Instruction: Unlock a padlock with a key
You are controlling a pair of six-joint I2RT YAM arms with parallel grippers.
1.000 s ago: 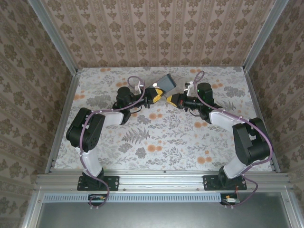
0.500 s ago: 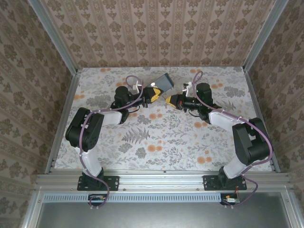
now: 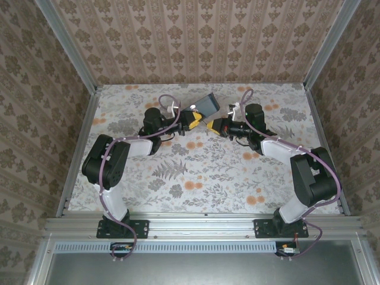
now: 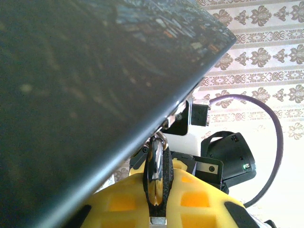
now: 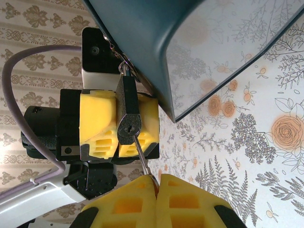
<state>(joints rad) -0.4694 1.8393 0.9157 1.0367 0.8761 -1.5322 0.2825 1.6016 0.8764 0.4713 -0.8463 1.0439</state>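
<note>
A dark padlock point(image 5: 128, 121) hangs by its shackle from the clasp of a dark grey case point(image 5: 156, 38), its keyhole facing my right wrist camera. My left gripper point(image 3: 193, 118) is shut on the padlock's body, with a yellow finger point(image 5: 97, 123) on either side. In the left wrist view the padlock point(image 4: 156, 173) sits edge-on in my left gripper point(image 4: 156, 190), under the case point(image 4: 85, 95). My right gripper point(image 5: 156, 183) is shut on a thin silver key point(image 5: 142, 156). The key's tip touches the padlock's face at the lower right of the keyhole. The top view shows my right gripper point(image 3: 215, 124) facing the left one.
The case point(image 3: 208, 105) is held tilted above the flowered table point(image 3: 202, 172) near the back middle. Patterned walls stand at the back and both sides. Purple cables loop over both wrists. The near half of the table holds nothing but the arms.
Both grippers and the case barely moved. Both grips stay the same.
</note>
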